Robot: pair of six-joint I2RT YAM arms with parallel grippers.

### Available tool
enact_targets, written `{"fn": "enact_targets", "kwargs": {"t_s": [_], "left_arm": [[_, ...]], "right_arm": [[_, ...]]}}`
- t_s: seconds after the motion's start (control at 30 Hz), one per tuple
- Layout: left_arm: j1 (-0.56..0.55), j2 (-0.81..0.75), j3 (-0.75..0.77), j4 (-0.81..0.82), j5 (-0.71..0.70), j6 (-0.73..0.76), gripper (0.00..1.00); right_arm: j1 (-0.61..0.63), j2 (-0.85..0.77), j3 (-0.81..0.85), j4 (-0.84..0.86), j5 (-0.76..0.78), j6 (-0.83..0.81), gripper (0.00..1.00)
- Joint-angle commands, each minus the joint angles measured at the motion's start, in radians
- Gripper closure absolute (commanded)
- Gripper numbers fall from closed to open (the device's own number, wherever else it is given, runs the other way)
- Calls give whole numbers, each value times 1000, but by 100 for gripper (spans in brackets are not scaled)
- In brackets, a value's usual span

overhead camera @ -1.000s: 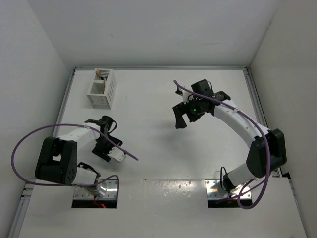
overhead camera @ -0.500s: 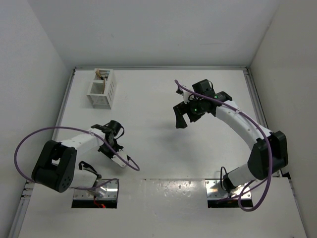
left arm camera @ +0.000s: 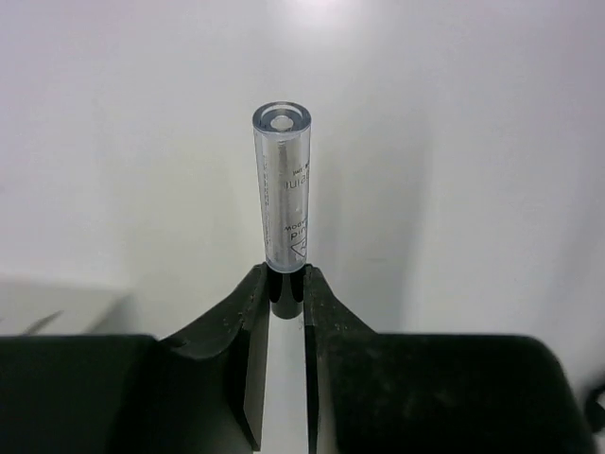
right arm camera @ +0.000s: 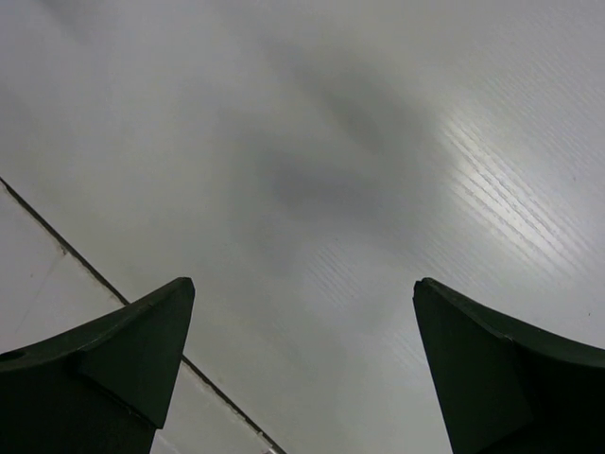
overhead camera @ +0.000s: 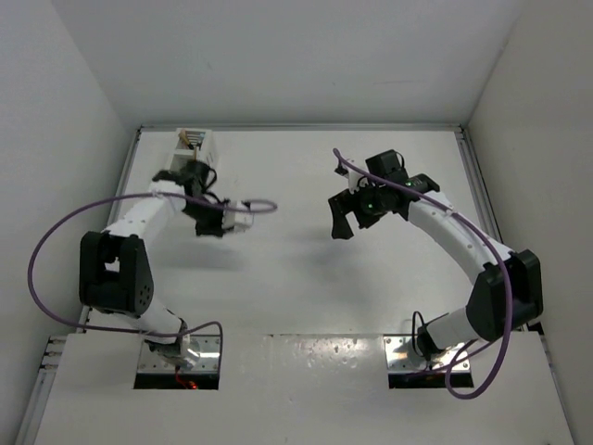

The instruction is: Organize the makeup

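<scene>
Clear-capped makeup stick (print illegible)

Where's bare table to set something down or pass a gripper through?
Bare white table: the middle strip between the left gripper, which holds a clear-capped stick, and the right gripper; the near centre; and the far right corner. Crowded: far left, around the white slotted box.

White table — slotted white box near its far-left corner

The left arm and right arm have white links and black joints. A purple cable loops along each. The fingers are black wedges.
</scene>
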Motion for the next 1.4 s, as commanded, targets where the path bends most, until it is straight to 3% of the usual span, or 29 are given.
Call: {"fn": "enact_targets", "kwargs": {"t_s": [0.0,0.03,0.1,0.17,0.23,0.4,0.47,0.63,0.9,1.2,1.37], "left_arm": [[93,54,288,-114,279,-158,100],[115,79,427,-114,264,-189,100],[135,148,544,-79,116,-184,100],[147,191,649,11,-123,-119,100],[147,191,640,187,-348,26,100],[138,182,493,643,-604,361,100],[127,220,494,775,-659,469,100],[137,347,602,840,-745,583,100],[146,369,534,982,-784,831,100],[137,404,501,940,-833,923,100],[117,429,501,926,-856,894,100]], "right_arm": [[-33,-33,-4,68,-20,18,0],[-36,-33,-3,72,-20,19,0],[-56,-27,7,85,-22,15,0],[-72,-20,16,94,-25,10,0],[-87,-13,30,96,-34,5,0],[-127,24,66,125,-50,21,0],[-131,33,73,128,-56,27,0],[-147,24,62,122,-57,30,0],[-153,-19,-18,158,-56,67,0],[-154,-46,-42,168,-62,88,0],[-154,-62,-50,158,-57,87,0]]}}
